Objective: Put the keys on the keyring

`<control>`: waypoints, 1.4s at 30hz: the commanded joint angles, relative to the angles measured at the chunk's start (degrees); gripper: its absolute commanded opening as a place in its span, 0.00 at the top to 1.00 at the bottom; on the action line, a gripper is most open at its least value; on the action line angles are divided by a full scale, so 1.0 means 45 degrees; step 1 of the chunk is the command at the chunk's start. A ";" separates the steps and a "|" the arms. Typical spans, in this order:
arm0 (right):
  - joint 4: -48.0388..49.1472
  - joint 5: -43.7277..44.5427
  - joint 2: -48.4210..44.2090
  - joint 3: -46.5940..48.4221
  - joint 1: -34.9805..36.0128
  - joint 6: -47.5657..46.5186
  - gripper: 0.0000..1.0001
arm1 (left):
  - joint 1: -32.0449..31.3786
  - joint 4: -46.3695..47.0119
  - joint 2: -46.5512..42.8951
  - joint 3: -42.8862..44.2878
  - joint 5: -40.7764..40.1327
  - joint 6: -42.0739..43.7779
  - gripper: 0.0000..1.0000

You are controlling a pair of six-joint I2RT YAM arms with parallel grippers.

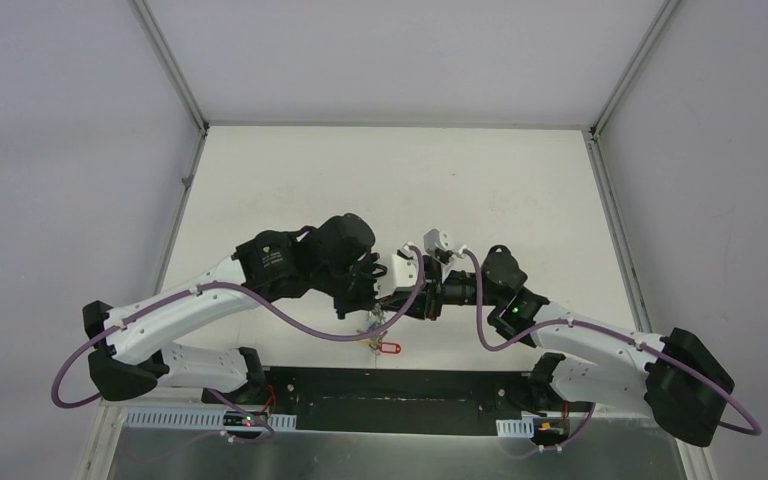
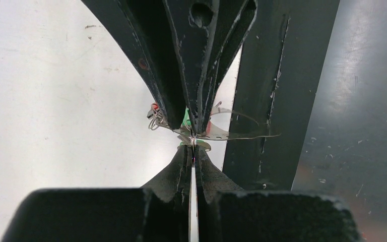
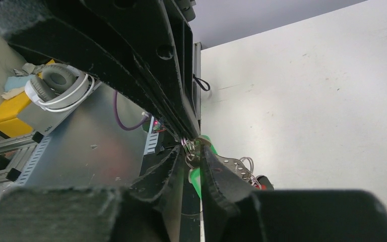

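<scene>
Both grippers meet above the near middle of the white table (image 1: 400,180). My left gripper (image 2: 193,149) is shut on the thin wire of the keyring (image 2: 193,141); in the top view it (image 1: 365,296) faces the right gripper (image 1: 400,300). My right gripper (image 3: 194,152) has its fingers part open around the green tag (image 3: 195,177) of one of the keys, tip to tip with the left fingers. Small wire loops (image 3: 188,147) bunch between the tips. A perforated flat metal piece (image 2: 217,134) and a red tag (image 1: 390,348) hang below. A blue tag shows too.
A black strip (image 1: 400,385) runs along the table's near edge, with a metal panel (image 1: 400,450) in front of it. Frame posts rise at the far corners. Grey headphones (image 3: 55,85) lie off the table.
</scene>
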 commanded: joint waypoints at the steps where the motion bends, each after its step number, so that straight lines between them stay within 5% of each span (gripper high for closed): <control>1: 0.0784 -0.0195 0.0056 0.0325 0.0142 0.0029 0.75 | -0.0132 0.1545 -0.0544 -0.0043 0.0266 -0.0188 1.00; 5: 0.0851 -0.0097 -0.0194 0.0140 0.0166 -0.0030 0.68 | -0.0132 0.1572 -0.0711 -0.0183 0.0078 -0.0207 1.00; 12: 0.0563 -0.0114 -0.0234 0.0128 0.0153 -0.0204 1.00 | -0.0132 0.1740 -0.0826 -0.0255 0.0424 -0.0175 1.00; 17: 0.0570 -0.0118 -0.0228 0.0152 0.0155 -0.0245 1.00 | -0.0132 0.1835 -0.0924 -0.0312 0.0544 -0.0093 1.00; 23: 0.0436 -0.0134 -0.0522 0.0094 0.0168 -0.0407 1.00 | -0.0132 0.3187 -0.2342 -0.1382 0.0373 -0.0460 0.61; 27: 0.0033 -0.0156 -0.0906 0.0020 0.0158 -0.0674 1.00 | -0.0112 0.5072 -0.3868 -0.2836 -0.0047 -0.1707 0.47; 33: -0.0848 -0.0078 -0.1596 -0.0166 0.0152 -0.0914 1.00 | 0.0288 0.6001 -0.4693 -0.3789 0.0850 -0.2870 0.46; 42: -0.1678 0.0264 -0.2378 -0.0371 0.0146 -0.1352 1.00 | 0.2452 0.7623 -0.3953 -0.4778 0.5282 -0.4095 0.50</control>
